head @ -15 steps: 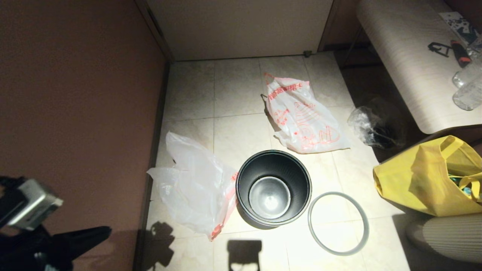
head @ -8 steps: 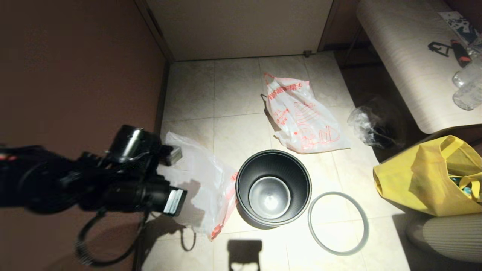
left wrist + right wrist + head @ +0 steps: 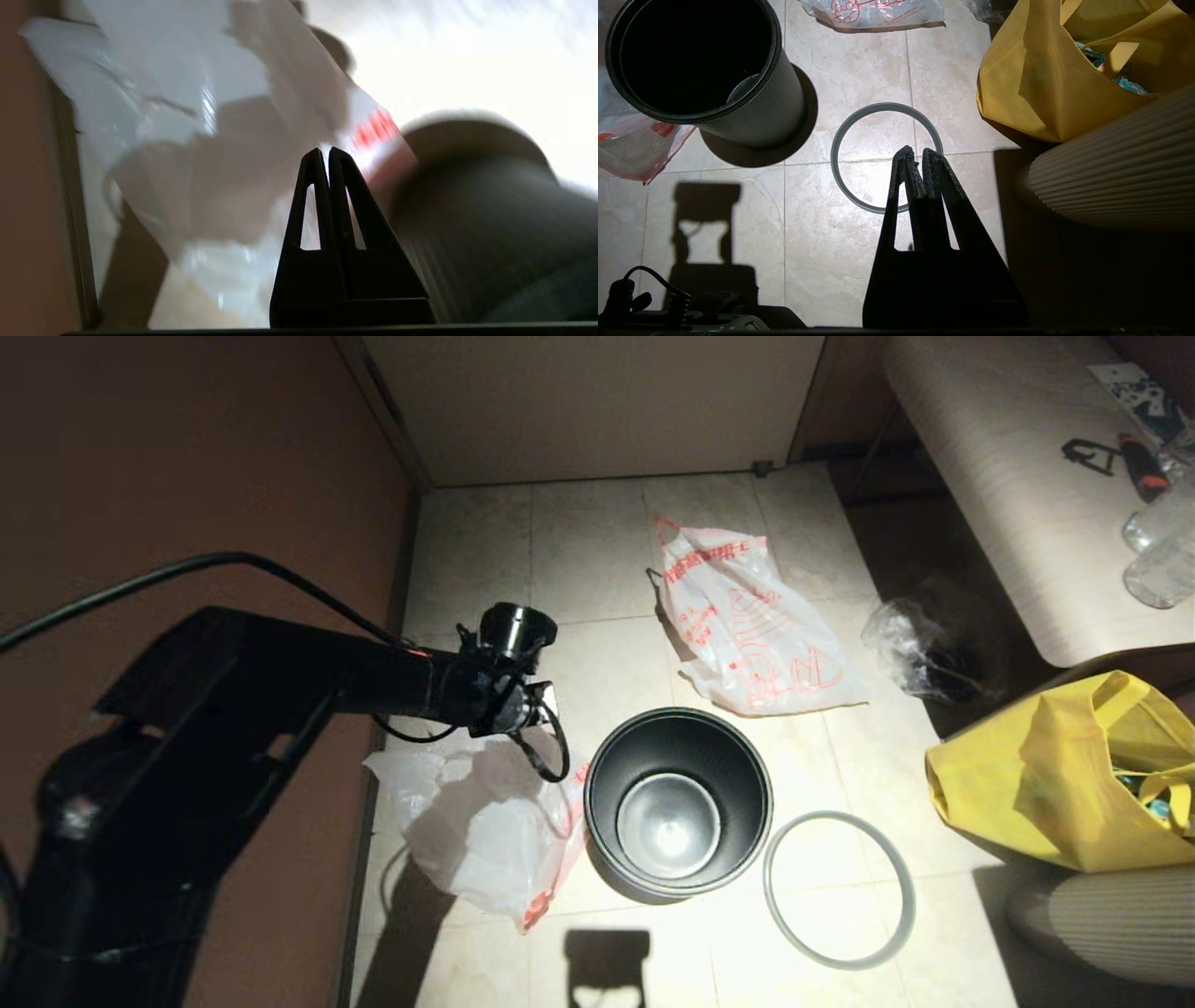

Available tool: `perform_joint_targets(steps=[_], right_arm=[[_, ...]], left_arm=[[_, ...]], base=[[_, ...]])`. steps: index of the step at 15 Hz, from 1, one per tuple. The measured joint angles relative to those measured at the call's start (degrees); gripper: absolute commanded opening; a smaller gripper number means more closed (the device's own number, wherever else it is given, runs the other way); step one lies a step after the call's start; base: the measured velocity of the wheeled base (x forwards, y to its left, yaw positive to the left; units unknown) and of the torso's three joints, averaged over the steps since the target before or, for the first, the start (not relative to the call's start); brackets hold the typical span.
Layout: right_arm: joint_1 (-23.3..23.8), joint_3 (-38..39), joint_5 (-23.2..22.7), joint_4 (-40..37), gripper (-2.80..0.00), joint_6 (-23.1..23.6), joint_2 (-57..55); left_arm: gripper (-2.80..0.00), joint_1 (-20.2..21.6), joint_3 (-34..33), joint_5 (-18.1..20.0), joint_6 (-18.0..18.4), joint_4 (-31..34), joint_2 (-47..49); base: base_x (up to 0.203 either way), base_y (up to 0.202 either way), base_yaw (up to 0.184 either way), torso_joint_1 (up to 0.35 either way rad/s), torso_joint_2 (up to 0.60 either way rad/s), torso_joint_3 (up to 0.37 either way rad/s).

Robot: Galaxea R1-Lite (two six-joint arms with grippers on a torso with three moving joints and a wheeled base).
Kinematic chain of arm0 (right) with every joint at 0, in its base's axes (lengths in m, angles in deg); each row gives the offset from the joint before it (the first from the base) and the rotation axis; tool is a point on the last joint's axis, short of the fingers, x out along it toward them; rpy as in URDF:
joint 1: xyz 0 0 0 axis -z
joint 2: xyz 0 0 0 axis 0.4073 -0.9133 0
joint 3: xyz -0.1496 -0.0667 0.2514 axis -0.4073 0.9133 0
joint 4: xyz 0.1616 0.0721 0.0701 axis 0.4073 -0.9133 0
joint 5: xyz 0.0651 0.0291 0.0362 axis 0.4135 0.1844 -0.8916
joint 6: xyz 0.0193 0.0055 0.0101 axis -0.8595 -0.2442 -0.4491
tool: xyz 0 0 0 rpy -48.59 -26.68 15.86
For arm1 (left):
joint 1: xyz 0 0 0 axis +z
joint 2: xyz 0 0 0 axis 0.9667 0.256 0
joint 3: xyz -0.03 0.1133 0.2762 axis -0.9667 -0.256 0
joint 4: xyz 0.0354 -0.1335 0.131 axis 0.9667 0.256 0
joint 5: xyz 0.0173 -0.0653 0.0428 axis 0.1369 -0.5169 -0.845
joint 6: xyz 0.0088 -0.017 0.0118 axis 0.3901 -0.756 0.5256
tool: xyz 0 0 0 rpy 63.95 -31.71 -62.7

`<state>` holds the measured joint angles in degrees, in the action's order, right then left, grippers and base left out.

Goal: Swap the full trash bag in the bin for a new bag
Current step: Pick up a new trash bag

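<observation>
Head view: the bin (image 3: 678, 803) stands unlined, its grey hoop rim (image 3: 838, 889) lying on the floor tiles beside it. The full trash bag (image 3: 747, 625) lies on the floor beyond the bin, already out. The new bag (image 3: 485, 821) lies crumpled just left of the bin, under the left arm.

Left wrist view: the left gripper (image 3: 329, 154), fingers pressed together and holding nothing, hangs over the new bag.

Right wrist view: the right gripper (image 3: 915, 156), likewise closed and holding nothing, hangs parked above the hoop. Lining and re-hooping likely remain.
</observation>
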<state>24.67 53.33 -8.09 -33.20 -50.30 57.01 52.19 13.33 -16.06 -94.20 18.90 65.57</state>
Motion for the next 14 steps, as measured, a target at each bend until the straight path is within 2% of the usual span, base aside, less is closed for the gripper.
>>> perform_joint_targets(steps=[2,3,4,8,14], right_arm=[[-0.01,0.0,0.0,-0.01,-2.8,0.0,0.0],[0.0,0.0,0.0,0.0,-2.8,-0.01,0.0],[0.0,0.0,-0.01,-0.01,-2.8,-0.01,0.0],[0.0,0.0,0.0,-0.01,-2.8,0.01,-0.02],[0.0,0.0,0.0,-0.01,-2.8,0.01,-0.02]], left_arm=[[-2.8,1.82,8.11,-5.74,-1.67,1.15,6.71],[-1.99,2.89,9.86,-7.59,-2.03,0.23,8.82],[0.0,3.89,10.85,-8.01,-2.11,-0.77,10.34],[0.0,6.22,11.65,-7.79,-2.32,-2.15,13.12],[0.0,6.32,10.98,-8.95,-2.81,-1.74,15.11]], base=[[0.0,0.0,0.0,0.0,0.0,0.0],[0.0,0.0,0.0,0.0,0.0,0.0],[0.0,0.0,0.0,0.0,0.0,0.0],[0.0,0.0,0.0,0.0,0.0,0.0],[0.0,0.0,0.0,0.0,0.0,0.0]])
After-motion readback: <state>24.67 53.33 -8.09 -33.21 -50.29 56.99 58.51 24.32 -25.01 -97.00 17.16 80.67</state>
